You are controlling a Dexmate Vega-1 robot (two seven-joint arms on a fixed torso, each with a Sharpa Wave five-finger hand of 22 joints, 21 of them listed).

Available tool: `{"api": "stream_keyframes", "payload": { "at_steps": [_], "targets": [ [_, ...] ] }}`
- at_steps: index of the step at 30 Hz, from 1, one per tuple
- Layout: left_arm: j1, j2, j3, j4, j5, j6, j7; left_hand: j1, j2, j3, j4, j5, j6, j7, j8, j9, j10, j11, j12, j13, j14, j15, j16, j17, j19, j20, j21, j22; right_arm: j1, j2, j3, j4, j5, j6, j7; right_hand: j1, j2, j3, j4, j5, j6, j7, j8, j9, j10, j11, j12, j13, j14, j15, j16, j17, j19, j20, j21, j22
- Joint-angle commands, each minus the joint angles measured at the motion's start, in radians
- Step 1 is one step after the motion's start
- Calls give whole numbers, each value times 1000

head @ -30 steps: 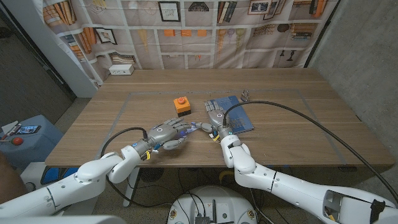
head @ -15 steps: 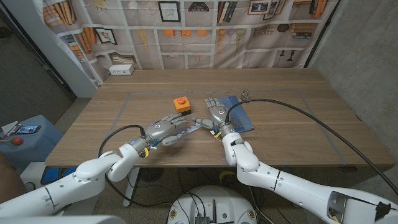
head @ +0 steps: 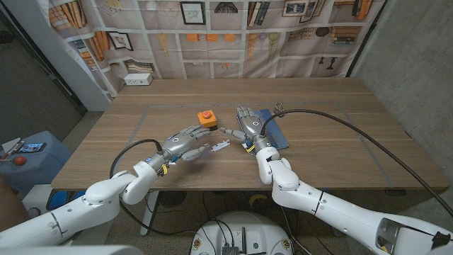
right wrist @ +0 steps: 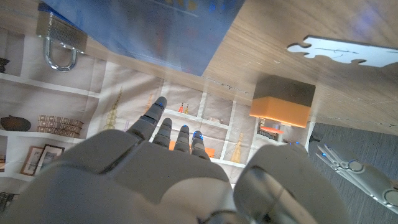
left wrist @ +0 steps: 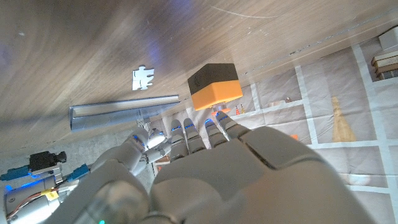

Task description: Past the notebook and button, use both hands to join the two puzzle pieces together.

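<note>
White puzzle pieces (head: 221, 146) lie on the wooden table between my two hands, in front of the orange button box (head: 206, 120). I cannot tell whether they are joined. The left wrist view shows one small white piece (left wrist: 143, 78), and the right wrist view a longer white shape (right wrist: 339, 50). My left hand (head: 185, 143) hovers just left of the pieces, fingers apart, holding nothing. My right hand (head: 248, 128) is over the near left edge of the blue notebook (head: 274, 132), fingers spread and empty.
A padlock (head: 279, 108) lies at the notebook's far edge. A white box (head: 139, 79) stands at the table's back left. A black cable (head: 340, 131) runs from my right hand across the right of the table.
Both hands have let go of the pieces and drawn apart, the left one leftward and the right one farther back over the notebook. The pieces stay on the table.
</note>
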Motion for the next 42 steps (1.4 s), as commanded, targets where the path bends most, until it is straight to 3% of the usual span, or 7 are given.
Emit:
{"api": "stream_keyframes", "payload": {
  "at_steps": [1, 14, 23, 28, 35, 42],
  "targets": [
    [8, -30, -27, 1, -57, 5, 43, 9, 89, 8, -3, 1, 4, -7, 2, 2, 3, 3, 1, -1, 9, -92, 3, 2, 8, -46, 8, 0, -6, -22, 52, -24, 67, 48, -21, 3, 13, -4, 6, 2, 8, -2, 4, 3, 6, -8, 4, 2, 9, -3, 8, 3, 2, -4, -2, 2],
    [21, -86, -69, -17, -145, 21, 85, 9, 87, 10, -6, 1, 8, -7, 3, 2, 8, -1, 3, -1, 19, -92, 3, 2, 17, -54, 7, 0, -34, -64, 127, -47, 171, 146, -73, -12, 31, -7, 18, 4, 26, -9, 6, 3, 27, -18, 6, 2, 22, -18, 13, 5, 15, -17, 0, 1],
    [-19, -133, -67, 2, -197, 10, 79, 11, 86, 12, -10, 1, 12, -9, 4, 2, 12, -2, 4, -1, 23, -93, 2, 2, 25, -51, 7, 0, -60, -118, 183, -110, 236, 169, -44, -20, 41, -8, 24, 5, 34, -15, 6, 3, 34, -21, 4, 2, 28, -27, 14, 6, 23, -24, 1, 1],
    [-37, -163, -69, 10, -225, 13, 84, 11, 86, 12, -11, 1, 13, -8, 3, 2, 10, -1, 3, -1, 24, -92, 2, 2, 28, -50, 6, -1, -80, -156, 232, -133, 294, 227, -49, -24, 46, -9, 27, 5, 36, -16, 5, 3, 35, -25, 3, 2, 27, -30, 14, 6, 24, -25, 0, 1],
    [-14, -205, -95, -29, -280, 73, 99, 9, 87, 13, -9, 0, 7, -10, 0, 2, 6, 1, 1, 0, 25, -91, 2, 4, 34, -49, 6, -1, -115, -194, 306, -151, 388, 293, -61, -31, 51, -11, 31, 5, 40, -16, 5, 3, 37, -26, 2, 2, 29, -33, 14, 7, 24, -26, -1, 1],
    [-5, -253, -117, -49, -345, 115, 120, 5, 86, 13, -6, 0, 5, -9, 0, 2, 5, 3, 1, 0, 27, -88, 2, 5, 37, -48, 5, -1, -134, -207, 368, -121, 484, 399, -94, -44, 61, -14, 38, 5, 53, -18, 7, 3, 49, -34, 3, 2, 41, -44, 18, 8, 30, -31, 0, 1]
  ]
}}
